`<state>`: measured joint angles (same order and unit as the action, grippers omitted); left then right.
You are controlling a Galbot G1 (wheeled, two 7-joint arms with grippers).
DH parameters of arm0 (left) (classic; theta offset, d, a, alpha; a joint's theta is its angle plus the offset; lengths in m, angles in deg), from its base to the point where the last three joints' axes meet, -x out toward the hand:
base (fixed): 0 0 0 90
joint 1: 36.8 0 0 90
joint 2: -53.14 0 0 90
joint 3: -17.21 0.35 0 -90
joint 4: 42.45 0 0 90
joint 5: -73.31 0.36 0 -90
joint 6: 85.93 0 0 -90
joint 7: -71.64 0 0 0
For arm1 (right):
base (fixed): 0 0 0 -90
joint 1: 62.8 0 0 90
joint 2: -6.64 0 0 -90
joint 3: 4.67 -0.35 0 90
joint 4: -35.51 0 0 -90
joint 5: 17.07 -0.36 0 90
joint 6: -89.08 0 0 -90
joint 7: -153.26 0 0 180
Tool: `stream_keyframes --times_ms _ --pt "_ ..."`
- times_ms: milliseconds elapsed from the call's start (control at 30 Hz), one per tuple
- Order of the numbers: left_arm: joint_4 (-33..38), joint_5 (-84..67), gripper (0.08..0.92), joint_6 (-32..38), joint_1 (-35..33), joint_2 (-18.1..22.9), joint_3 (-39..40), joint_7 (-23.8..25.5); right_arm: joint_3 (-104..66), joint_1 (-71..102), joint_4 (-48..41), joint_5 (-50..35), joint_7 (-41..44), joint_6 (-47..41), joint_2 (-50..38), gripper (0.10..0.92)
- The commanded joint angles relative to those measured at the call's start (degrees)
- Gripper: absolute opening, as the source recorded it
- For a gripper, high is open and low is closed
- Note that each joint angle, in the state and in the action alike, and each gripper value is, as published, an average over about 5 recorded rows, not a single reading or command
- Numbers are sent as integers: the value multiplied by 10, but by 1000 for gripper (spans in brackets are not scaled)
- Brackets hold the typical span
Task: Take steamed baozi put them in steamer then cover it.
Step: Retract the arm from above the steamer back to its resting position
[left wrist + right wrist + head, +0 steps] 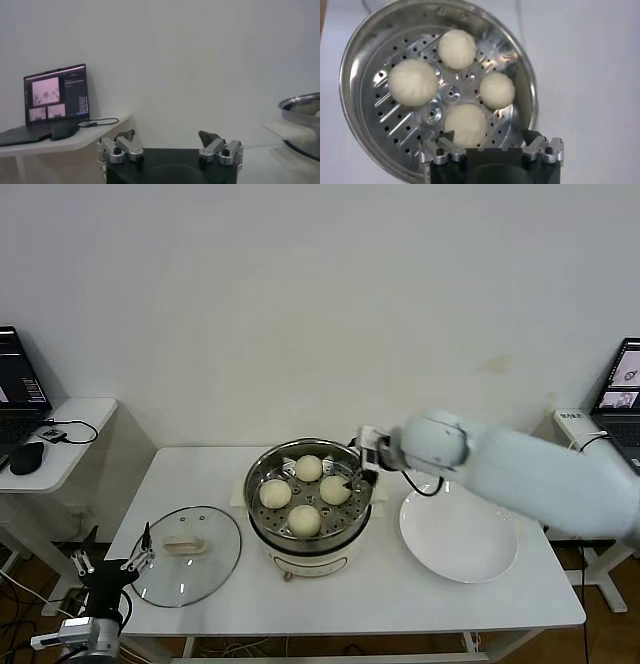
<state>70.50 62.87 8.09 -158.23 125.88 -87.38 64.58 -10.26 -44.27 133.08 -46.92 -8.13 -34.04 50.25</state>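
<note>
The right gripper (362,471) hangs with its jaws spread and nothing between them, just above the steamer's (352,536) right rim, with the nearest of the baozi (465,123) just under its fingers. All four buns sit on the perforated tray inside the pot, and the plate (458,536) to the right holds none, so by my reading the loading step is done and covering is what remains. The next move would be to clear this arm from above the pot and bring the glass lid (187,555), which lies flat on the table to the steamer's left, over it by its cream handle. The right arm reaches in from the right, forearm roughly level above the plate. The left gripper (108,566) sits low off the table's front-left corner, jaws wide and empty, near the lid.
</note>
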Motion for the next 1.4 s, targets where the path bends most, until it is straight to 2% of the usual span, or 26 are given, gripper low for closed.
stream_keyframes --times_ms 33,167,267,500,600,833,967,1167,1400 --pt "-20 39 823 -14 12 -6 1 -20 -437 538 112 69 -266 219 -121 823" --pt "-42 87 823 -4 22 -12 0 -22 -680 762 99 171 -232 325 -14 823" --pt "-64 150 823 8 32 -20 -2 -21 -787 842 81 211 -191 399 72 823" --pt "-127 389 823 29 66 -45 -11 -16 -939 932 48 198 -132 483 263 823" --pt "-150 492 823 43 75 -58 -14 -13 -979 949 31 203 -112 503 314 823" --pt "-196 721 823 57 75 -87 -8 -17 -1032 984 33 210 -103 503 379 823" --pt "-229 838 823 68 98 -94 -4 -17 -1046 994 38 220 -108 506 390 823" --pt "-272 871 823 75 136 -106 33 -7 -1049 1002 24 240 -115 526 407 823" --pt "-247 854 823 79 129 -103 73 14 -1052 1012 27 248 -120 536 426 823"
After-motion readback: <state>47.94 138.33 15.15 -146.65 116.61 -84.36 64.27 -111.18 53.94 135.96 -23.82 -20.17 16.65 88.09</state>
